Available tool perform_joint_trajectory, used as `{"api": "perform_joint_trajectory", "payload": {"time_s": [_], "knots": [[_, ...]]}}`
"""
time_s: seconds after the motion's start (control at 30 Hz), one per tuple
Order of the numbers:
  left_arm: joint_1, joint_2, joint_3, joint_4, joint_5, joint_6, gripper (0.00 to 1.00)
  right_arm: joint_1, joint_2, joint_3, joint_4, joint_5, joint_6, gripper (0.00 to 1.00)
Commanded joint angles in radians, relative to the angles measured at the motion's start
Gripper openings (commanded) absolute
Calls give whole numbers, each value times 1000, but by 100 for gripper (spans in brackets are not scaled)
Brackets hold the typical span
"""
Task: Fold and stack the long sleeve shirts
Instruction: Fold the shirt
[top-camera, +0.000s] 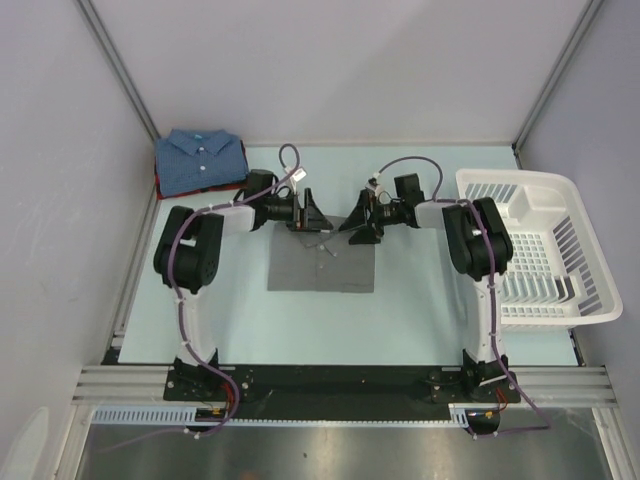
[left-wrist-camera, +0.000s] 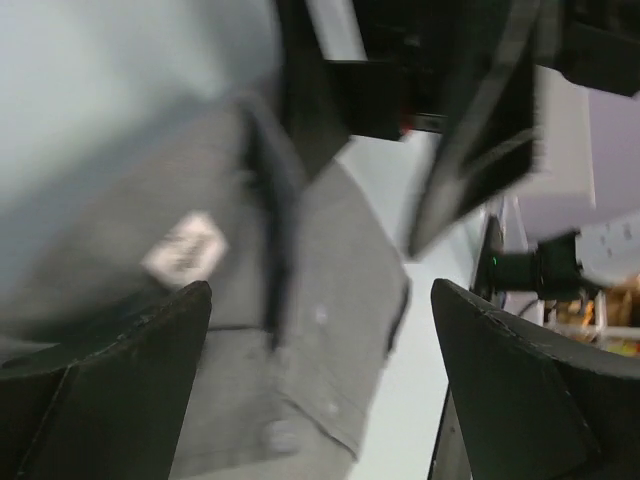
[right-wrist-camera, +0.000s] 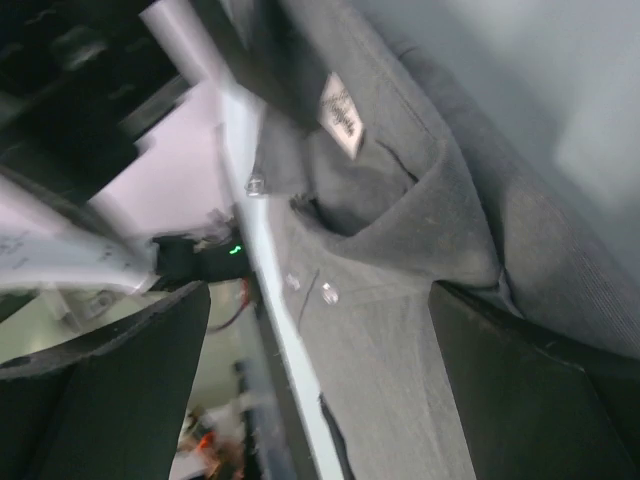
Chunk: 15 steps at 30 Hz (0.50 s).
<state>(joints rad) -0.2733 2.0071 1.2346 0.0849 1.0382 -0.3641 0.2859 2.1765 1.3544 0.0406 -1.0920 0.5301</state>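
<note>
Two tools: left tool (top-camera: 308, 214) and right tool (top-camera: 360, 222), both spread wide at the collar end of the grey shirt (top-camera: 322, 265).
Grey shirt: folded, mid-table.
Blue shirt (top-camera: 203, 160): folded atop the dark red shirt (top-camera: 165, 190), far left corner.
Table (top-camera: 420, 300): pale blue-green.
Basket (top-camera: 545, 250): white, right edge.
Room: pale walls (top-camera: 60, 150).

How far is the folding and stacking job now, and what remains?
Done: the blue shirt lies folded on the dark red shirt at the far left. In hand: the grey shirt lies folded at centre, with the left gripper and right gripper open over its collar end. Left: placing it on the stack.
</note>
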Motion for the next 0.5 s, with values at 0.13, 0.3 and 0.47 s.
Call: {"api": "perform_joint_trajectory", "payload": {"time_s": [0.13,0.3,0.47], "knots": [[152,130,-81,205,-80,-245,97,-60,147,45,-31,26,-54,100],[200,64,-190,220,-30,-199,99,-71,149,55,-71,26,-79,100],[270,-27,-251,194,-12,-165,99,-82,154,140,-175,38,-137,100]]}}
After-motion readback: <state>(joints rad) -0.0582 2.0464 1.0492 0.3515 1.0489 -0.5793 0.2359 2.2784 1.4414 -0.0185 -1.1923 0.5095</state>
